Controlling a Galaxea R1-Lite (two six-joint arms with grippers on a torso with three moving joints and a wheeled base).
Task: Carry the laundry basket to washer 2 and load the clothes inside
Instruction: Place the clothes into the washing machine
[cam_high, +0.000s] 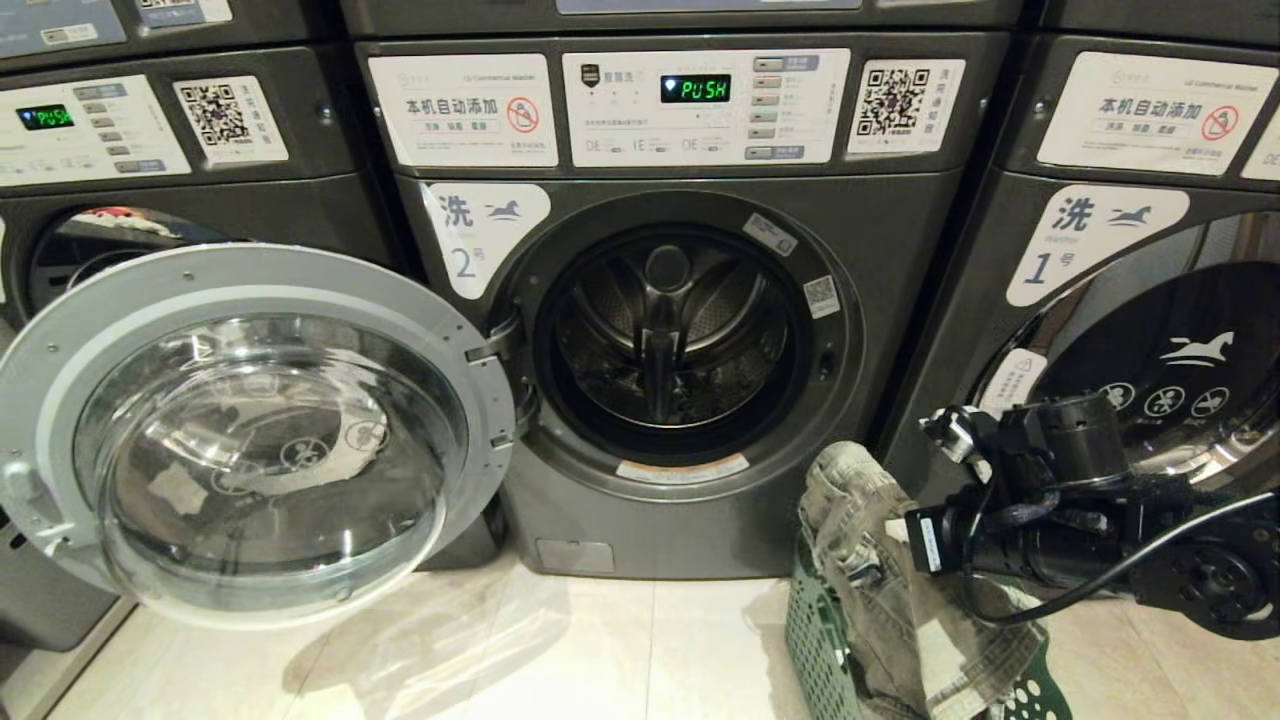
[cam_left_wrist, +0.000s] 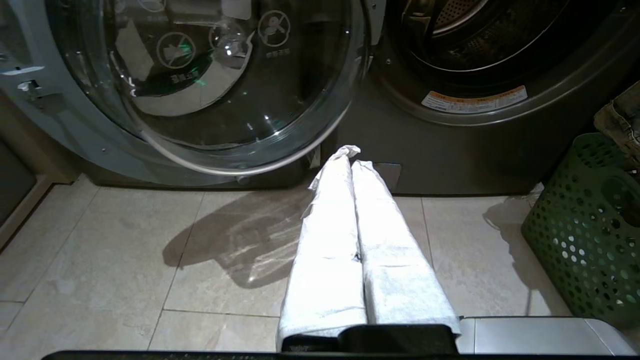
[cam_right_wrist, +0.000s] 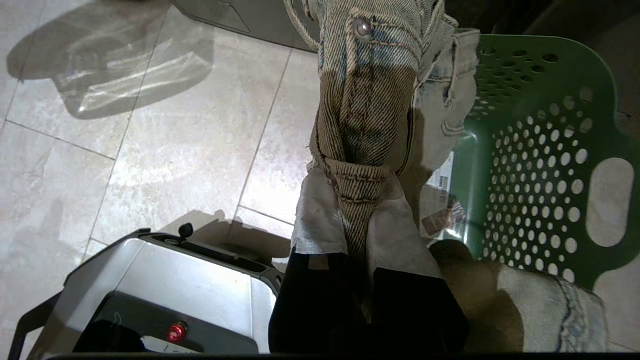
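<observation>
Washer 2 (cam_high: 700, 520) stands straight ahead with its drum (cam_high: 670, 330) exposed. Its glass door (cam_high: 260, 430) is swung wide to the left. The dark green laundry basket (cam_high: 815, 640) sits on the floor at the lower right, in front of the washer. My right gripper (cam_right_wrist: 357, 200) is shut on a fold of the clothes (cam_right_wrist: 370, 100), a faded grey-green garment held up above the basket (cam_right_wrist: 540, 150), with its lower part still hanging into it. My left gripper (cam_left_wrist: 350, 160) is parked low over the tiles, shut and empty, and is out of the head view.
Washer 1 (cam_high: 1130, 300) stands at the right with its door shut, close behind my right arm (cam_high: 1060, 500). Another washer (cam_high: 100, 200) is on the left, behind the open door. My own base (cam_right_wrist: 175, 280) lies just below the right gripper. Pale floor tiles (cam_high: 560, 650) run between door and basket.
</observation>
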